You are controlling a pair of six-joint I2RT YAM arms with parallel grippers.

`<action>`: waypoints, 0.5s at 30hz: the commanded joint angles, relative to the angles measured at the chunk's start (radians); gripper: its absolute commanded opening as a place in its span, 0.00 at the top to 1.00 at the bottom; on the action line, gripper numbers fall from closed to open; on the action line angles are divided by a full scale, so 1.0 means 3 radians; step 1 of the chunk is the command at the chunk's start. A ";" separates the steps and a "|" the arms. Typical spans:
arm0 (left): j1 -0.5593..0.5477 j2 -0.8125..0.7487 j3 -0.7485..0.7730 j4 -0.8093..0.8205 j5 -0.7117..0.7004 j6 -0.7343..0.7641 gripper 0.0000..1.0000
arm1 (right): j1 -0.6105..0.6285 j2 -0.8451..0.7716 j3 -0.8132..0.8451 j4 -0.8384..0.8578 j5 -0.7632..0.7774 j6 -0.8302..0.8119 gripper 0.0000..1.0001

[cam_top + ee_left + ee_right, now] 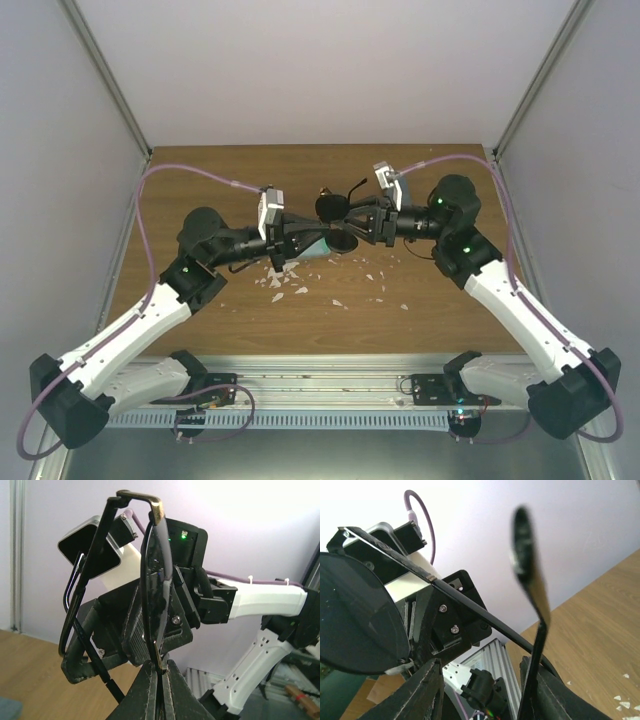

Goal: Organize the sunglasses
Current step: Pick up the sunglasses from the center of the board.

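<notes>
Sunglasses (331, 207) with dark lenses hang above the desk (300, 325), their frame pinched between the left fingers (142, 695); the right fingers (427, 695) stand spread, one temple arm (536, 645) passing between them.

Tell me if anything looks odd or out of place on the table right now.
Yes: small pale flakes lie scattered across the middle of the wooden table, like chips or debris. What they are is unclear.

sunglasses (331, 208) between left pincer (320, 244), right pincer (358, 223)

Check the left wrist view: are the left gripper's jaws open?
No, the left gripper is pinched shut on the frame of the sunglasses.
</notes>
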 commanded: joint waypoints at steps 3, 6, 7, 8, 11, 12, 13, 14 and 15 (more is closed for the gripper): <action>0.0011 -0.0031 0.0262 -0.0139 0.0086 0.1044 1.00 | 0.0043 -0.0114 0.0315 -0.0203 0.0040 -0.0283 0.54; 0.0011 0.0007 0.0370 -0.0216 0.0127 0.1662 1.00 | 0.0042 -0.0058 0.0478 -0.0231 0.0035 -0.0315 0.53; 0.0011 0.0026 0.0411 -0.0263 0.0127 0.1862 1.00 | 0.0045 -0.0034 0.0527 -0.0233 0.0000 -0.0312 0.54; 0.0011 0.0042 0.0435 -0.0293 0.0128 0.2047 1.00 | 0.0042 -0.0012 0.0574 -0.0227 -0.0033 -0.0300 0.54; 0.0011 0.0064 0.0458 -0.0321 0.0023 0.2519 1.00 | 0.0041 0.0019 0.0694 -0.0213 -0.0113 -0.0289 0.54; 0.0011 0.0072 0.0468 -0.0343 -0.0006 0.2680 1.00 | 0.0041 0.0017 0.0727 -0.0202 -0.0136 -0.0290 0.53; 0.0011 0.0082 0.0482 -0.0368 -0.0043 0.2819 1.00 | 0.0043 0.0013 0.0762 -0.0194 -0.0164 -0.0290 0.53; 0.0011 0.0090 0.0493 -0.0401 -0.0084 0.2961 1.00 | 0.0043 0.0007 0.0796 -0.0203 -0.0170 -0.0296 0.53; 0.0011 0.0098 0.0505 -0.0422 -0.0130 0.3081 1.00 | 0.0042 -0.0011 0.0828 -0.0243 -0.0147 -0.0325 0.53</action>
